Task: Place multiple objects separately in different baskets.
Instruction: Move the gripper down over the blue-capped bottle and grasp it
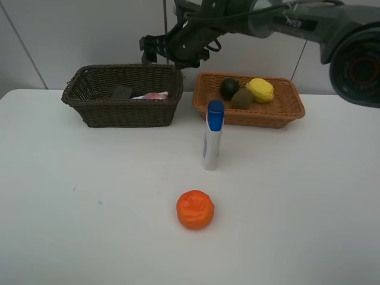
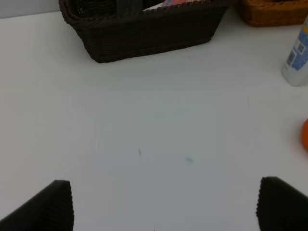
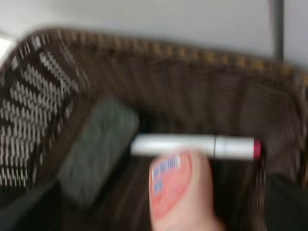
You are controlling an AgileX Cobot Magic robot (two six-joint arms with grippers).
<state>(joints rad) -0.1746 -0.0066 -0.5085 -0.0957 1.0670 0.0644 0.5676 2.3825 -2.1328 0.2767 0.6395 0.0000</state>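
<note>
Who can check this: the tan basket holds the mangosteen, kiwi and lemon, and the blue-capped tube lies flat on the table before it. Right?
Wrong on the tube: the exterior high view shows the blue-capped tube standing upright on the table, not lying flat. The tan basket does hold the mangosteen, kiwi and lemon.

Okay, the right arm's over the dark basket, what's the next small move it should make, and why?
Probably lift the right gripper straight up, clear of the dark basket. The marker lies inside on the basket floor, seemingly free of the jaws, while the blue-capped tube and the orange wait on the table.
</note>
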